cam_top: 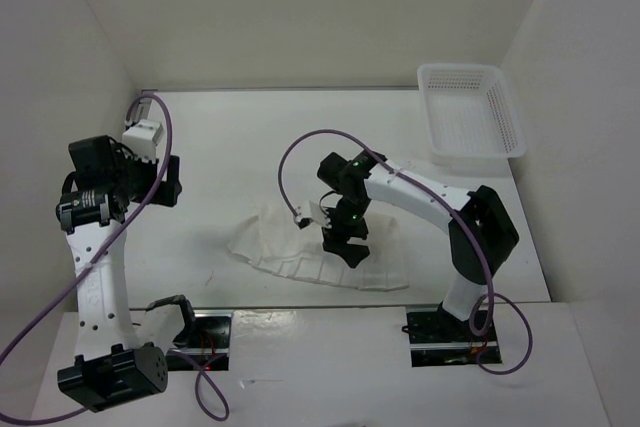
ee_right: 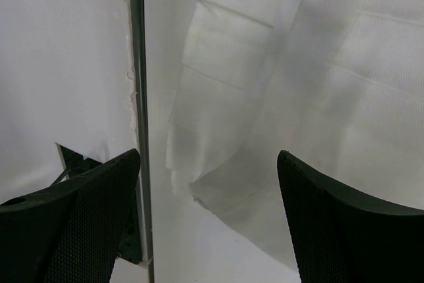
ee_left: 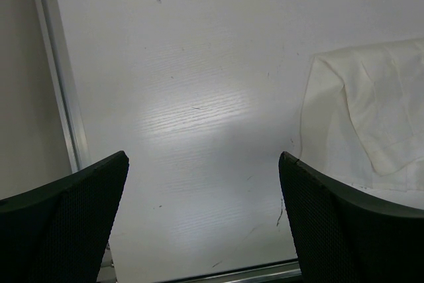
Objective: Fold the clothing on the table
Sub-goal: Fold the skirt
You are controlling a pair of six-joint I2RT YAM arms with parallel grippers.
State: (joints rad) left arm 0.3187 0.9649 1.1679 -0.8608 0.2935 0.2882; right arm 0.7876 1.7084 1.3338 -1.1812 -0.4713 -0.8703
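Observation:
The clothing (cam_top: 300, 255) is a thin white pleated garment, lying rumpled near the front edge of the table (cam_top: 250, 147). My right gripper (cam_top: 349, 251) hovers over its right part, pointing down, open, with nothing between the fingers. In the right wrist view the right gripper (ee_right: 209, 160) stands above the pleated hem of the clothing (ee_right: 318, 64), beside the table's rail (ee_right: 137, 64). My left gripper (cam_top: 168, 183) is raised at the table's left side, apart from the garment. In the left wrist view the left gripper (ee_left: 204, 164) is open over bare table (ee_left: 199, 64), and the clothing (ee_left: 371, 124) lies to its right.
A white perforated plastic basket (cam_top: 470, 112) stands at the back right corner. A grey rail (ee_left: 59, 77) runs along the table's left edge, with white walls around. Purple cables loop from both arms.

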